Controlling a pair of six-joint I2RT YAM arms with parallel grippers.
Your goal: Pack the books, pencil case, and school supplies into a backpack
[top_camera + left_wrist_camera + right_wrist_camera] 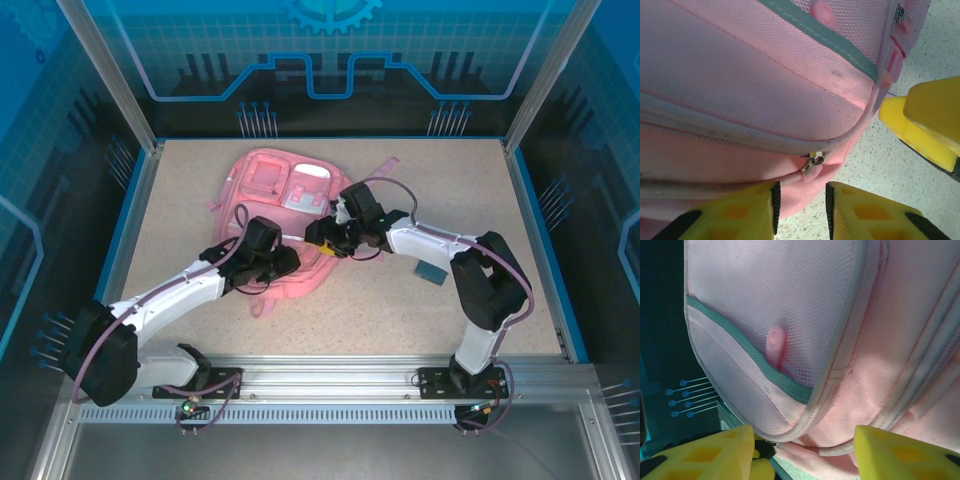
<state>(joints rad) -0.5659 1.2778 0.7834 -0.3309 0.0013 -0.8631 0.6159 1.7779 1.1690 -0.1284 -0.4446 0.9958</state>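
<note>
The pink backpack (275, 195) lies flat in the middle of the table. My left gripper (295, 262) is over the middle of its near half. In the left wrist view the left gripper (801, 195) stands part open, with the backpack's (755, 90) fabric between the jaws just below a metal zipper pull (812, 162). My right gripper (322, 243) is close by at the right edge. In the right wrist view the right gripper (805, 450) is part open, astride the backpack's (805, 310) piped seam below a mesh pocket. The books and pencil case are out of view.
A small teal flat piece (430, 272) lies on the table right of the backpack, by the right arm's elbow. The right gripper's yellow finger (925, 125) is close to the left gripper. A pink strap (385, 165) trails toward the back right.
</note>
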